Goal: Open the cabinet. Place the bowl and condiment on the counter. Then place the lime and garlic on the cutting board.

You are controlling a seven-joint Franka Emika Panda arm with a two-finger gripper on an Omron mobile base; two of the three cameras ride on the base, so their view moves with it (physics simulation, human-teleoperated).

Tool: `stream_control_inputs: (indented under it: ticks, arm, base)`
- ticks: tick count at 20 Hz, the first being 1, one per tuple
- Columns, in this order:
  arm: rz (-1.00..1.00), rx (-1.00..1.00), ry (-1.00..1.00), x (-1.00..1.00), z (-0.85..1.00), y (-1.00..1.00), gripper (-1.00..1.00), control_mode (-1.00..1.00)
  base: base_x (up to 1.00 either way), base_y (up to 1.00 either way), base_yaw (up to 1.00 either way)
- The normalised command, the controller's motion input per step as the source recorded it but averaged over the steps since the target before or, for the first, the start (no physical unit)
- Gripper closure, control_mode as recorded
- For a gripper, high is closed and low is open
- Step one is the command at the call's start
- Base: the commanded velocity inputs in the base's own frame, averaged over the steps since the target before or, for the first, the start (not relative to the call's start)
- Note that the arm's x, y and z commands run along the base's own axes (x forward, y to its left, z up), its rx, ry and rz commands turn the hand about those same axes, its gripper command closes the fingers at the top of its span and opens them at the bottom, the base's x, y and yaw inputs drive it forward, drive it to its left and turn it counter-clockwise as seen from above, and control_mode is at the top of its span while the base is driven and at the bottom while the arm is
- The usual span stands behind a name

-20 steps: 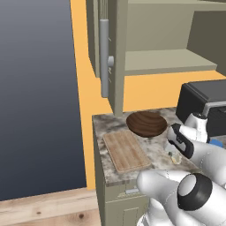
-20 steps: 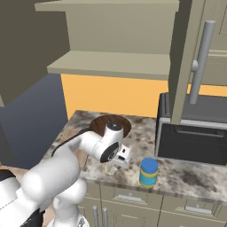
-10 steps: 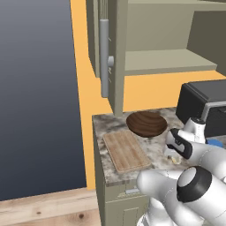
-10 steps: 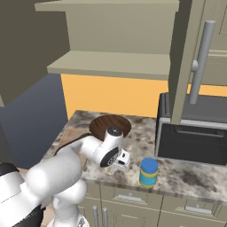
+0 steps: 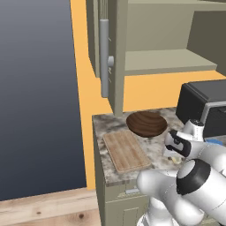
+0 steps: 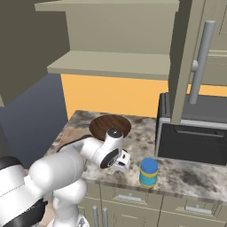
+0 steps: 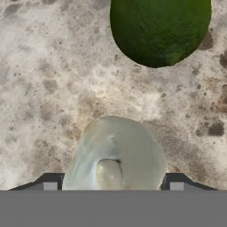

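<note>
dark green lime [image 7: 159, 29], whitish garlic [image 7: 116, 153], speckled grey-brown counter [image 7: 48, 88].

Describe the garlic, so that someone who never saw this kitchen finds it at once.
Start at the speckled counter under the open cabinet, between the dark wooden bowl and the blue condiment. There the gripper points down at the garlic, which lies between its fingertips on the bare stone. It is pale and lumpy with a small stem, while its one close neighbour, the lime, is smooth and dark green.

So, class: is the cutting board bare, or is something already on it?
Bare. The board shows only wood grain; the garlic and lime lie on the counter.
</note>
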Motion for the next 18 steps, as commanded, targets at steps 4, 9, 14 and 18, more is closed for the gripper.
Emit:
stream_control_inputs:
  ticks: [4, 9, 14, 18]
  arm:
    - [0.0, 0.0, 0.0, 0.0, 0.0, 0.0, 1.0, -1.0]
    - [0.01, 0.02, 0.0, -0.13, 0.39, 0.16, 1.0, -1.0]
    - [0.03, 0.01, 0.0, -0.09, 0.42, 0.74, 1.0, -1.0]
    - [0.04, 0.0, 0.0, 0.01, 0.18, 1.0, 1.0, -1.0]
  base:
    - [0.0, 0.0, 0.0]
    - [0.0, 0.0, 0.0]
    - [0.0, 0.0, 0.0]
    - [0.0, 0.0, 0.0]
